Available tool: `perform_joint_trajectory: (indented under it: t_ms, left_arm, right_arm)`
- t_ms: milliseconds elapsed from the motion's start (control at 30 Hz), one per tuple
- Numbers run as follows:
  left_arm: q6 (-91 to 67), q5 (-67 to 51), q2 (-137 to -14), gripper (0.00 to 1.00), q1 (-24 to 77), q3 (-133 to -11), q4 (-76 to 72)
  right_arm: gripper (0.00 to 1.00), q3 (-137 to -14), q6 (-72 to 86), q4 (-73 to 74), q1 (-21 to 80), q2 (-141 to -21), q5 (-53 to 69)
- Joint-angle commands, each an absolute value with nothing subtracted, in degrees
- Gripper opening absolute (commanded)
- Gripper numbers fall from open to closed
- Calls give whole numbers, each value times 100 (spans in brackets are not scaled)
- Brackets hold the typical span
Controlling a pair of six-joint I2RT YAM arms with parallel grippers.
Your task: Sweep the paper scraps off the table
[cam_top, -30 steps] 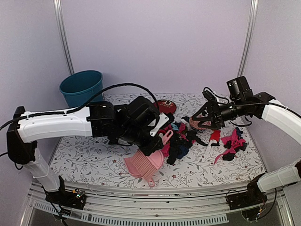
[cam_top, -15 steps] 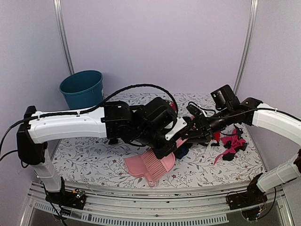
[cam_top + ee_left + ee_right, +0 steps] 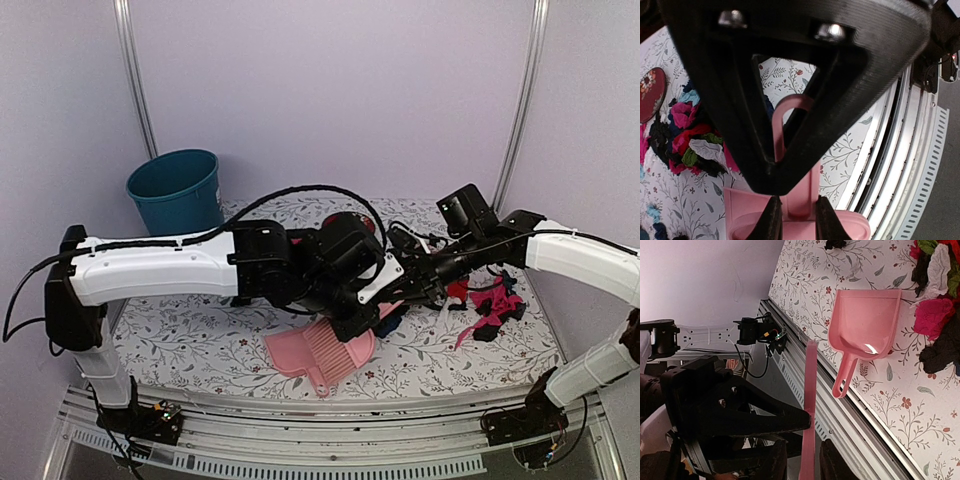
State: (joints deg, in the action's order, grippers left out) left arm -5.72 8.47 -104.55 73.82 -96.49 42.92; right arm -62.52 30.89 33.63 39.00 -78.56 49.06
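Observation:
The paper scraps, black, pink and red, lie in a pile on the patterned table (image 3: 200,340). One part (image 3: 492,305) lies at the right and more lies under the arms. They also show in the left wrist view (image 3: 690,145) and the right wrist view (image 3: 935,315). My left gripper (image 3: 365,318) is shut on the handle of a pink brush (image 3: 797,195), high over the pile's left edge. My right gripper (image 3: 415,290) is part open around the same brush, seen edge-on, close to the left gripper.
A pink dustpan (image 3: 315,355) lies on the table near the front edge, its handle toward the rail; it also shows in the right wrist view (image 3: 865,325). A dark-red plate (image 3: 650,92) sits behind the scraps. A teal bucket (image 3: 175,185) stands at the back left.
My left arm has reached further right over the dustpan toward the scraps. My right arm has moved left and down, so the two grippers now almost meet over the pile.

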Motion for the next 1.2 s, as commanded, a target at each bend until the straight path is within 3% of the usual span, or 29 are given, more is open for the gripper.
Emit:
perform_joint_trajectory:
  t_ms: [0,233,600,767,1167]
  left_arm:
    - [-466,1016,-10523,6,7478,-9817,4375]
    - [-448,1262,-10555,6,7462,-9837,4370]
    - [-352,1207,-10648,6,7411,-9914,4346]
    - [-364,1195,-10661,6,7354,-9906,4326]
    - [-451,1248,-10608,6,7260,-9792,4328]
  right_arm:
    - [24,-6341,2962,3344,3936,-7989,5092]
    - [28,-6592,2574,3789,3938,-8178,5065]
    - [20,-6865,2375,3810,3944,-8454,5088]
    - [11,-6882,2283,3947,3938,-8583,5111]
    - [18,-7141,2127,4171,3940,-8675,5139]
